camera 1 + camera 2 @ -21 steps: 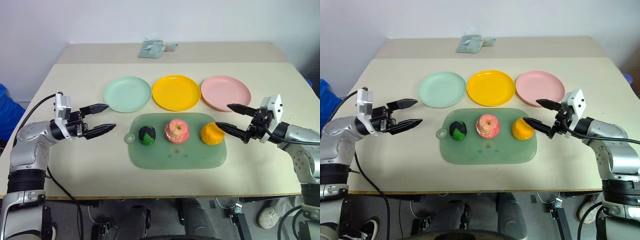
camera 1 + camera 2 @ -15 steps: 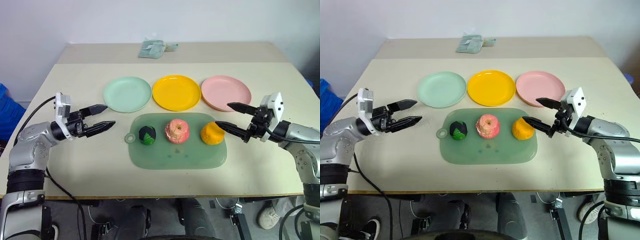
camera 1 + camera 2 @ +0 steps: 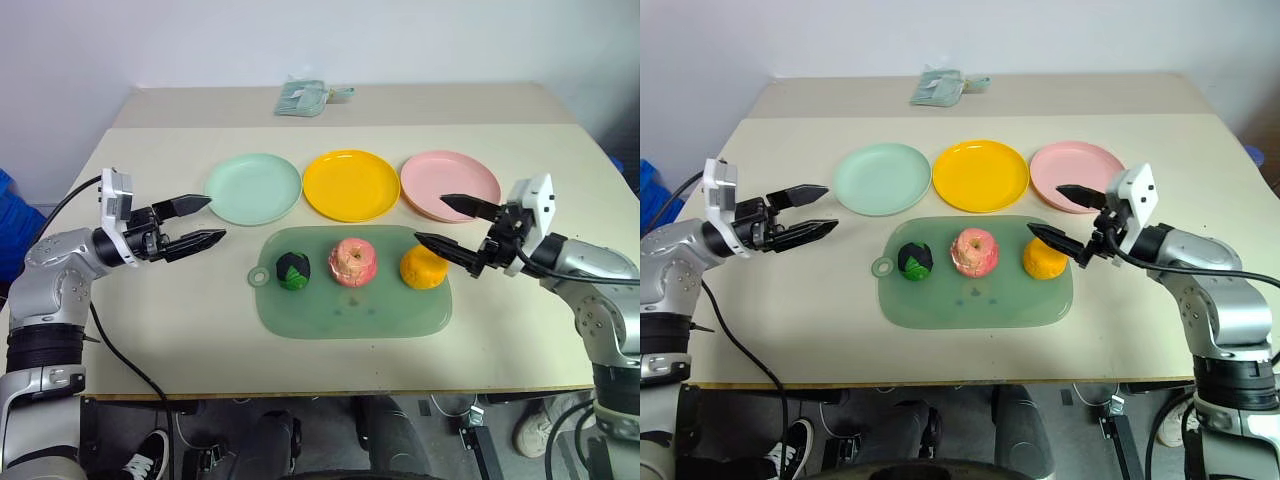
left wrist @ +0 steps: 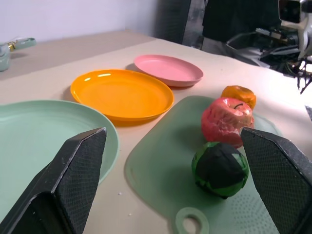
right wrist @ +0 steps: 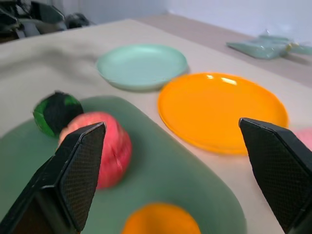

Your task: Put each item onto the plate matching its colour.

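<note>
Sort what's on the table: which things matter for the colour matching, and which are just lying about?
Job: green-and-black fruit, pink fruit, orange fruit; mint plate, yellow plate, pink plate.
Lying about: green mat under the fruits, folded cloth at the far edge.

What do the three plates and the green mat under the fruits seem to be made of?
The mint green plate, yellow plate and pink plate look like hard, glossy plastic: even colour with bright highlights on the yellow one. The green mat looks like matte, slightly translucent plastic or silicone, thin and flat, with a moulded hanging loop.
</note>
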